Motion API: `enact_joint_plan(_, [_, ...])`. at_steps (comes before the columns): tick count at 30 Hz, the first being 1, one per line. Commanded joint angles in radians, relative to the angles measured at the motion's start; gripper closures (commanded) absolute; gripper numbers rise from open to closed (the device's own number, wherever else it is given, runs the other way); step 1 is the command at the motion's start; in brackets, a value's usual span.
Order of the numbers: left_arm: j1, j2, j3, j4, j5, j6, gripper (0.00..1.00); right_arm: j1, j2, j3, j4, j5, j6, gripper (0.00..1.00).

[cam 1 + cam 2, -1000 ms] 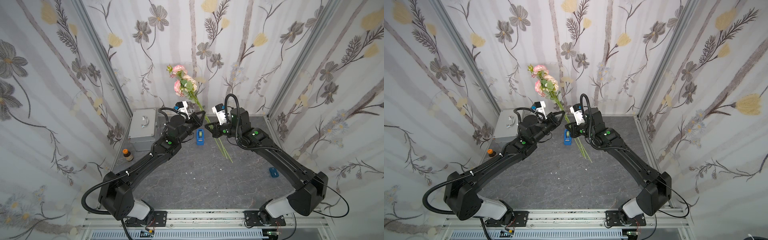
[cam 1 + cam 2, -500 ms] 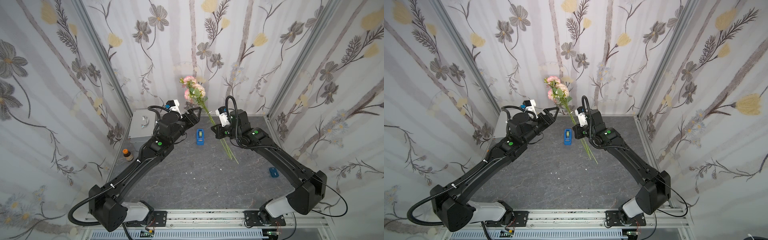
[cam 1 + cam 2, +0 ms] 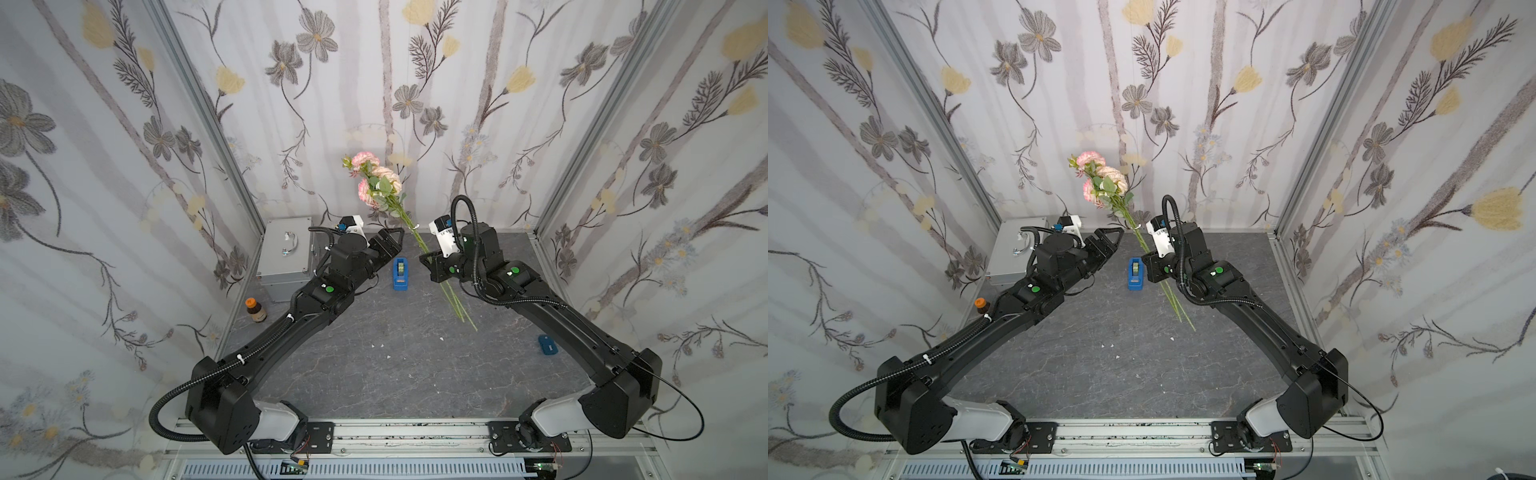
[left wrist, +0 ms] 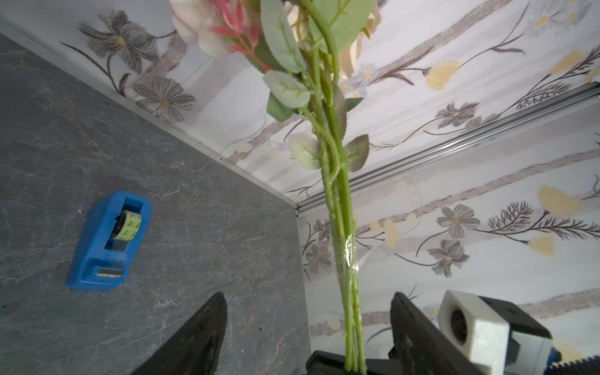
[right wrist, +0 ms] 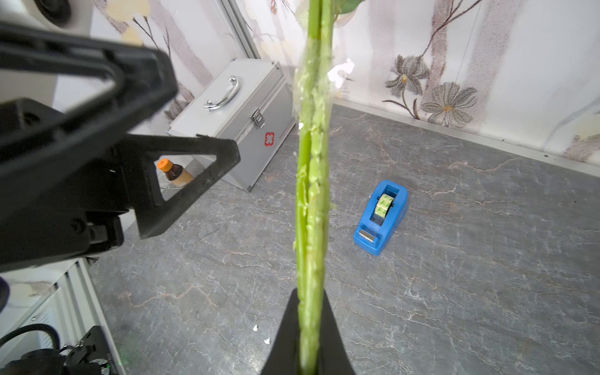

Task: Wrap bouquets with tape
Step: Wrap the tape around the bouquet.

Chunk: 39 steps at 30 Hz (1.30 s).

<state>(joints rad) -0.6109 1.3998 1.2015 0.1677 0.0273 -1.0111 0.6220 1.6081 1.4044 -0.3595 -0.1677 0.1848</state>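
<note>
Bouquet (image 3: pixel 390 199) stems are clamped in the right gripper (image 3: pixel 426 259), its jaws closed tight on the thin green stalks partway along their length. The bunch is tilted: pink and peach heads are raised toward the back wall, and the cut ends slant down toward the table (image 3: pixel 374 365) on the right arm's side. Whether the ends touch the table cannot be told. A clear glossy band (image 4: pixel 349 253) wraps the stems beyond the grip. The left gripper (image 3: pixel 397 241) is released, jaws wide apart, just beside the bouquet. In the left wrist view the stems show between its two fingers (image 4: pixel 207 324), touching neither. Below and between the two grippers, the blue tape dispenser (image 3: pixel 400 274) sits on the table with its pale-green roll (image 4: pixel 128 225) seated in it. On the left arm's side a metal case (image 3: pixel 286 249) stands by the wall, with a brown bottle (image 3: pixel 255 309) near it. A small dark-blue block (image 3: pixel 547 345) lies well apart, on the right arm's side.
</note>
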Motion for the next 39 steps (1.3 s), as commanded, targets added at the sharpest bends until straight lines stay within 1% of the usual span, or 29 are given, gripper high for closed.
enact_joint_plan(1, [-0.014,0.042,0.04,0.086,-0.006,-0.047,0.23,0.011,0.004,0.003,0.057,0.05,-0.045,1.0])
enact_joint_plan(4, [-0.031,0.08,0.078,0.058,-0.002,-0.042,0.26,0.015,0.004,0.003,0.058,0.074,-0.063,1.0])
enact_joint_plan(7, [-0.035,0.118,0.105,0.018,-0.017,-0.075,0.34,0.026,0.007,0.007,0.049,0.105,-0.091,1.0])
enact_joint_plan(9, [-0.037,0.139,0.133,-0.01,-0.024,-0.085,0.36,0.034,0.013,0.01,0.041,0.124,-0.106,1.0])
enact_joint_plan(10, [-0.038,0.145,0.144,-0.018,-0.033,-0.084,0.37,0.038,0.012,0.01,0.039,0.134,-0.112,1.0])
enact_joint_plan(14, [-0.039,0.169,0.159,-0.004,-0.087,-0.087,0.46,0.057,0.018,0.011,0.027,0.182,-0.145,1.0])
enact_joint_plan(16, [-0.04,0.191,0.182,-0.003,-0.071,-0.079,0.49,0.065,0.026,0.014,0.019,0.195,-0.157,1.0])
enact_joint_plan(18, [-0.043,0.214,0.216,-0.02,-0.043,-0.065,0.54,0.074,0.035,0.021,0.014,0.215,-0.169,1.0])
enact_joint_plan(22, [-0.048,0.229,0.226,-0.062,-0.054,-0.06,0.74,0.089,0.04,0.034,0.011,0.287,-0.187,1.0])
enact_joint_plan(25, [-0.048,0.227,0.226,-0.075,-0.069,-0.059,1.0,0.097,0.036,0.037,0.007,0.316,-0.182,1.0])
enact_joint_plan(27, [-0.048,0.23,0.237,-0.082,-0.067,-0.048,1.0,0.097,0.02,0.035,0.01,0.309,-0.174,1.0])
enact_joint_plan(28, [-0.048,0.227,0.237,-0.073,-0.061,-0.03,1.0,0.097,0.006,0.029,0.016,0.31,-0.168,0.94])
enact_joint_plan(30, [-0.044,0.214,0.22,-0.016,-0.039,-0.005,1.0,0.089,-0.04,0.011,0.041,0.296,-0.131,0.59])
enact_joint_plan(31, [-0.041,0.203,0.2,0.048,-0.006,0.013,1.0,0.074,-0.069,-0.011,0.063,0.263,-0.105,0.45])
enact_joint_plan(33, [-0.03,0.189,0.164,0.184,0.08,0.035,1.0,0.029,-0.136,-0.066,0.123,0.142,-0.05,0.27])
enact_joint_plan(34, [-0.025,0.185,0.149,0.248,0.13,0.037,1.0,-0.005,-0.176,-0.106,0.177,0.049,-0.008,0.2])
enact_joint_plan(35, [-0.021,0.183,0.14,0.302,0.183,0.046,1.0,-0.037,-0.213,-0.148,0.24,-0.05,0.045,0.19])
enact_joint_plan(37, [-0.021,0.184,0.148,0.361,0.272,0.081,1.0,-0.098,-0.267,-0.232,0.382,-0.253,0.151,0.2])
enact_joint_plan(39, [-0.022,0.184,0.153,0.391,0.318,0.097,1.0,-0.126,-0.296,-0.286,0.484,-0.355,0.232,0.21])
